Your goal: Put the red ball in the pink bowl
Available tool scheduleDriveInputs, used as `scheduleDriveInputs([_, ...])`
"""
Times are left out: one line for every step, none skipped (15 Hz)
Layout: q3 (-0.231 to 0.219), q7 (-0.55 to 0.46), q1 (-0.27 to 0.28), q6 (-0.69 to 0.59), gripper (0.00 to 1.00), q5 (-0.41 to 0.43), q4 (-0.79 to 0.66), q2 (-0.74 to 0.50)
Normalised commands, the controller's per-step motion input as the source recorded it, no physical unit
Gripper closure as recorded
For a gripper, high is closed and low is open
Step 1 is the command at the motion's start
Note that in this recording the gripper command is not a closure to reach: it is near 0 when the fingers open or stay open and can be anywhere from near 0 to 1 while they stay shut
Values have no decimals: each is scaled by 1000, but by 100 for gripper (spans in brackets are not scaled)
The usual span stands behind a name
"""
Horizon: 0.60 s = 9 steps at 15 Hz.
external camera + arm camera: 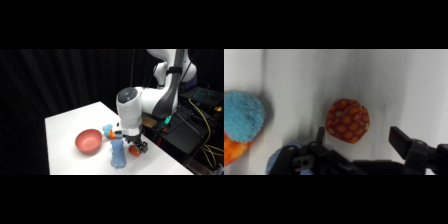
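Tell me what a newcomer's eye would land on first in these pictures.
First the white arm, reaching down from the upper right with its claw low over the white table. In the wrist view the claw stands open, and the red ball lies on the table between the fingers. Next the pink bowl, empty, and beside it the light-blue plush toy, which lies between bowl and ball.
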Motion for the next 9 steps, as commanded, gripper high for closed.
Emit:
scheduleDriveInputs([77,-151,-36,259,0,251,-89,148])
scheduleDriveInputs([86,-198,-55,289,0,251,-76,168])
scheduleDriveInputs([84,-222,-67,317,0,230,-53,185])
scheduleDriveInputs([76,-234,-83,342,0,209,-31,183])
scheduleDriveInputs([27,-186,-67,366,0,129,-12,166])
scheduleDriveInputs([-1,-154,-60,356,0,92,-3,135])
scheduleDriveInputs([-26,-125,-50,348,0,63,-4,105])
scheduleDriveInputs([-53,-87,-39,344,23,40,-16,76])
scheduleDriveInputs([-64,-59,-30,313,100,27,-25,50])
